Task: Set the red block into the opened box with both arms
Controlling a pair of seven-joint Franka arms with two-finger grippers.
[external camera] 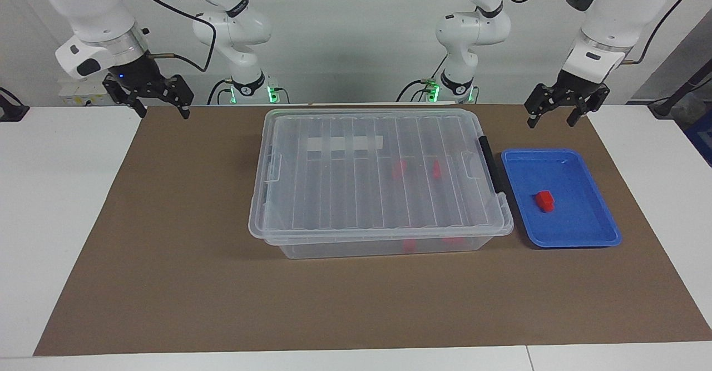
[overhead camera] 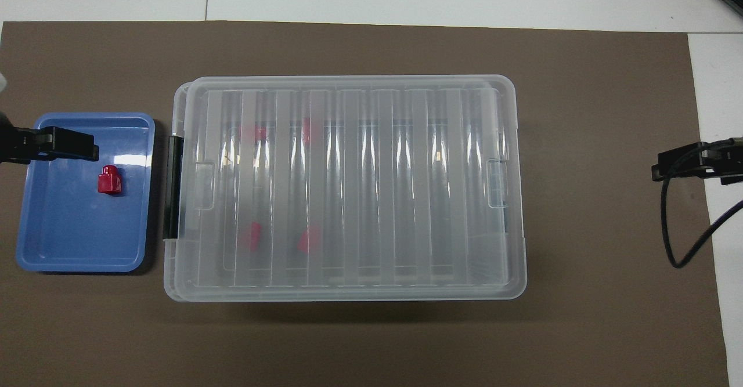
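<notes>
**Op A:** I'm on the facing view first. The box (external camera: pixel 378 182) sits in the middle of the brown mat (external camera: pixel 167 282) on the tabletop (external camera: pixel 55 221), and its ribbed clear lid (external camera: pixel 384 159) is on, lying flat over the rim. Through the plastic I make out several red blocks inside (external camera: pixel 399 168), blurred by the ribs. Just beside the box, toward the left arm's end, lies the blue tray (external camera: pixel 589 232), close to the box's black handle (external camera: pixel 489 162). The red block (external camera: pixel 545 200) lies in that tray, near its middle, touching nothing else.

**Op B:** And the arms, from where I sit?

**Op A:** I see both raised, well apart from the box. The left gripper (external camera: pixel 556 119) hangs over the mat's edge, above the tray's half farther from the robots; its fingers are spread and hold nothing. The right gripper (external camera: pixel 161 109) hangs over the mat's edge at the right arm's end of the box, fingers likewise apart and empty.

**Op B:** I'll take the overhead view. The box (overhead camera: pixel 345 187) fills the centre, lid (overhead camera: pixel 348 143) closed, with four reddish shapes (overhead camera: pixel 307 240) showing through toward its handle (overhead camera: pixel 172 187) end. The tray (overhead camera: pixel 52 248) is just beside that handle, not touching the box as far as I can tell. The red block (overhead camera: pixel 109 180) rests in the tray.

**Op A:** Grippers there?

**Op B:** Only tips show. The left gripper (overhead camera: pixel 64 145) juts over the tray's edge away from the box, above the block but clear of it. The right gripper (overhead camera: pixel 691 163) sits over the mat's edge, well apart from the box.
</notes>
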